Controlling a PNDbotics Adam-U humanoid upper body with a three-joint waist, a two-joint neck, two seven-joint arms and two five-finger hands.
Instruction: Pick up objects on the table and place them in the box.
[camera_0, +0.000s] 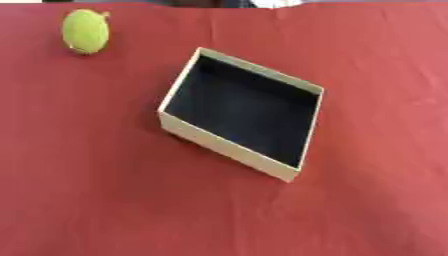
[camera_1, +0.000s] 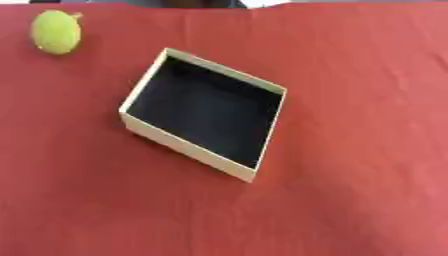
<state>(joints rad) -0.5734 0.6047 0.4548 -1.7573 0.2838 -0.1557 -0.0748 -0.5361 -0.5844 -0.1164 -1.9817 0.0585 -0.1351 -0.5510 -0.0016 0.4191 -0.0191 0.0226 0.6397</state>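
Box (camera_0: 229, 146) askew mid-cloth, green fruit (camera_0: 85, 32) far-left

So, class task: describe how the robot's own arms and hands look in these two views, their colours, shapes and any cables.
Neither arm nor robot hand shows in either view, so nothing about them can be described. Only the red tablecloth, the open cream box with its dark inside, and a yellow-green fruit appear.
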